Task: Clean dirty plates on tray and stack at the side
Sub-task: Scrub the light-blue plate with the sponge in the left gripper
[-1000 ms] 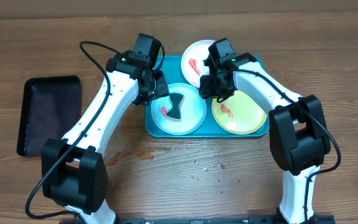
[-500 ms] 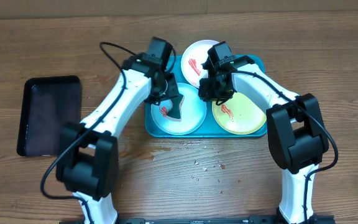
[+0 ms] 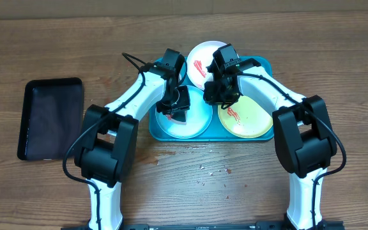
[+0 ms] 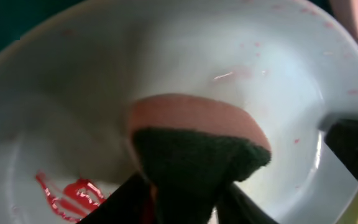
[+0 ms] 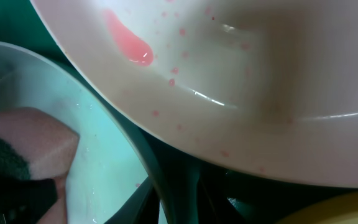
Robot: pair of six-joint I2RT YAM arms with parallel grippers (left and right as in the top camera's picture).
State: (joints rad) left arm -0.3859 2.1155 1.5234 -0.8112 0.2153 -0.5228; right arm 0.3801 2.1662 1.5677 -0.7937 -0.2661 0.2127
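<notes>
Left gripper (image 3: 179, 105), clamping the sponge (image 4: 197, 155), hangs over the blue plate (image 3: 200, 119); the red smear (image 4: 67, 194) lies just left of the sponge

The tray (image 3: 152, 129) sat on the desk (image 3: 337, 64) toward its far side, holding three plates: the rear plate (image 3: 200, 56) behind, the left plate (image 3: 197, 119) and the right plate (image 3: 253, 121) side by side before it. A sponge (image 3: 181, 106) was over the left plate. A second tray (image 3: 50, 118) lay well apart, off to the left.
</notes>
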